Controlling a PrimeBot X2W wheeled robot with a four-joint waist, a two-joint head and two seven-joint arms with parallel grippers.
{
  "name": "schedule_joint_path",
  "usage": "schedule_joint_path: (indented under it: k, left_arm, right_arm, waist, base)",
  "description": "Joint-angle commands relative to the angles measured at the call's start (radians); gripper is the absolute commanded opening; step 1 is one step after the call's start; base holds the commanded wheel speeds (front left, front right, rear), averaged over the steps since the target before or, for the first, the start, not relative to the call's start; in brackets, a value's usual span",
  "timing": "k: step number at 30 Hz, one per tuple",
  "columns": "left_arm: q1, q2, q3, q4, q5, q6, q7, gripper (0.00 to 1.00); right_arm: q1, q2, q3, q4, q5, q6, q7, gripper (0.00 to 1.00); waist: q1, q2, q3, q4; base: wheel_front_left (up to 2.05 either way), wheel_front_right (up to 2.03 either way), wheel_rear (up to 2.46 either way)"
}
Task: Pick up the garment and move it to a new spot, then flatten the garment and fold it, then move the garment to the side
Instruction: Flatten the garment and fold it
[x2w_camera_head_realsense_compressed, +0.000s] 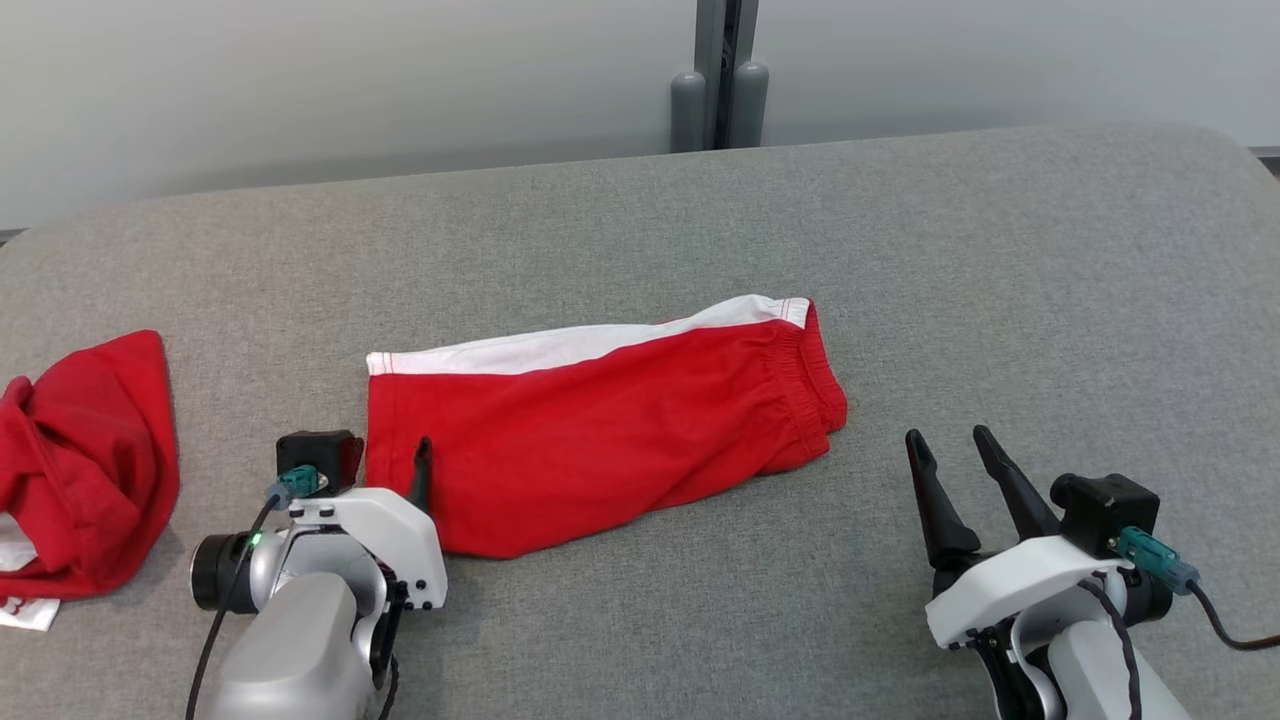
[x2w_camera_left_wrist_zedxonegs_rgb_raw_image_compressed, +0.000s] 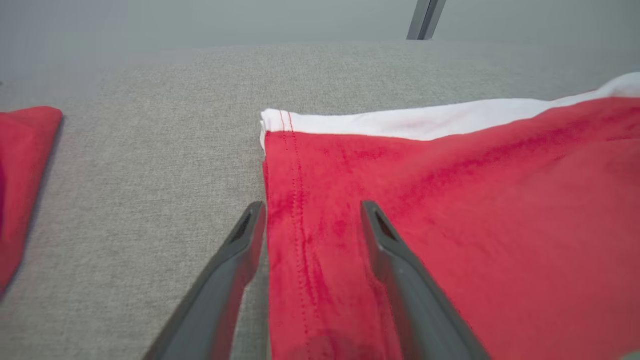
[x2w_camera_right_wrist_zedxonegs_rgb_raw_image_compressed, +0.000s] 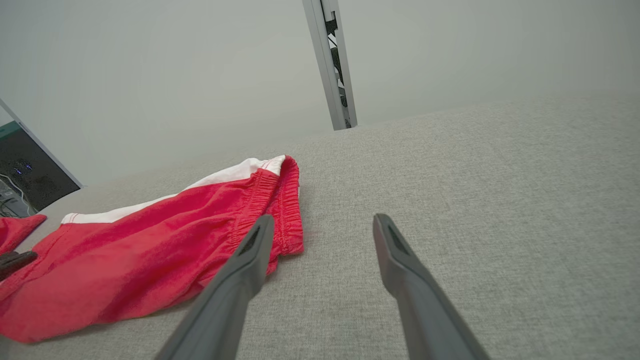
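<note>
The garment (x2w_camera_head_realsense_compressed: 600, 420) is a pair of red shorts with a white side stripe, lying folded flat in the middle of the grey table (x2w_camera_head_realsense_compressed: 1000, 300). My left gripper (x2w_camera_head_realsense_compressed: 392, 452) is at its left hem and open. In the left wrist view the left gripper (x2w_camera_left_wrist_zedxonegs_rgb_raw_image_compressed: 312, 210) straddles the hem edge of the garment (x2w_camera_left_wrist_zedxonegs_rgb_raw_image_compressed: 475, 200), one finger over bare table and the other over red cloth. My right gripper (x2w_camera_head_realsense_compressed: 947, 435) stands open over bare table, a little to the right of the waistband. In the right wrist view the right gripper (x2w_camera_right_wrist_zedxonegs_rgb_raw_image_compressed: 322, 222) holds nothing, with the garment (x2w_camera_right_wrist_zedxonegs_rgb_raw_image_compressed: 150, 240) to its left.
A second red garment (x2w_camera_head_realsense_compressed: 85, 460) lies bunched at the table's left edge, with a white label beneath it. A grey post (x2w_camera_head_realsense_compressed: 722, 75) stands behind the table's far edge against the pale wall. Bare table stretches to the right and behind the shorts.
</note>
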Motion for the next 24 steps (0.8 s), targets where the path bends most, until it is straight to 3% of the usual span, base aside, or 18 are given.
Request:
schedule_joint_path:
  k: [1, 7, 15, 24]
  left_arm:
    - [0.033, 0.016, 0.002, -0.062, 0.019, 0.027, -0.008, 1.00]
    - [0.177, 0.042, 0.034, -0.314, 0.080, 0.093, -0.007, 1.00]
    - [0.303, 0.037, 0.059, -0.485, 0.137, 0.116, -0.007, 1.00]
    - [0.361, 0.011, 0.060, -0.555, 0.173, 0.099, -0.007, 1.00]
  right_arm:
    - [0.008, -0.006, 0.001, 0.002, -0.005, 0.000, 0.000, 1.00]
    - [0.006, -0.005, 0.003, 0.012, -0.007, 0.000, 0.000, 1.00]
    - [-0.050, -0.005, 0.015, 0.068, -0.027, 0.000, 0.000, 1.00]
    - [-0.159, -0.006, -0.004, 0.232, -0.071, 0.000, 0.000, 1.00]
  waist:
    - [0.0000, 0.0000, -0.004, 0.003]
    - [0.0000, 0.0000, -0.013, 0.021]
    - [0.0000, 0.0000, 0.003, 0.067]
    - [0.0000, 0.0000, 0.055, 0.145]
  base:
    - [0.00, 0.00, 0.00]
    - [0.00, 0.00, 0.00]
    - [0.00, 0.00, 0.00]
    - [0.00, 0.00, 0.00]
